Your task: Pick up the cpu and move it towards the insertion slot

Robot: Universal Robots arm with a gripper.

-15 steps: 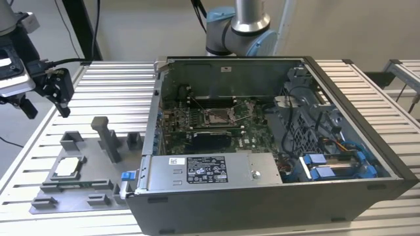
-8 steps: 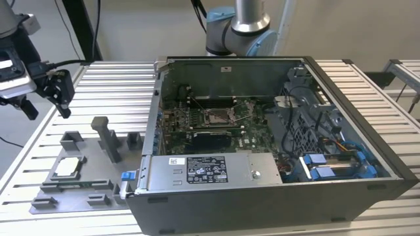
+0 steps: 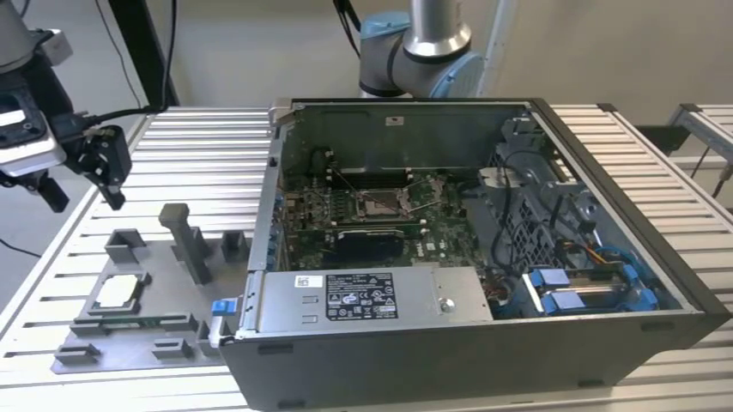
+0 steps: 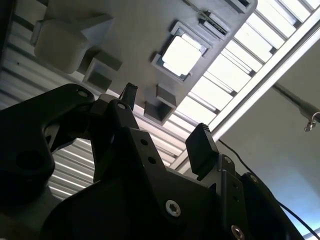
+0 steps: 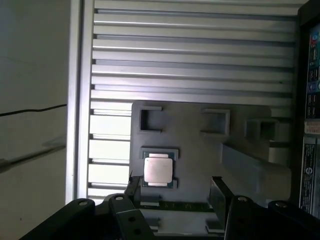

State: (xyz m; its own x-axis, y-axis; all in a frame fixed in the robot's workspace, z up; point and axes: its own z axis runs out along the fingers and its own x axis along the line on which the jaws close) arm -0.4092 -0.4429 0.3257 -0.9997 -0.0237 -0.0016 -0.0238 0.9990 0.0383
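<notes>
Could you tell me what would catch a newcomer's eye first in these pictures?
The open computer case dominates the exterior view's middle and right, its insertion slot gleaming on the green board inside. At that view's left, the cpu lies in the grey fixture plate, and the open, empty gripper hangs above the plate.

Robotics lab bench: slatted aluminium table (image 3: 195,146), open computer case (image 3: 458,360), arm base (image 3: 413,51), grey fixture plate (image 3: 137,343).
</notes>
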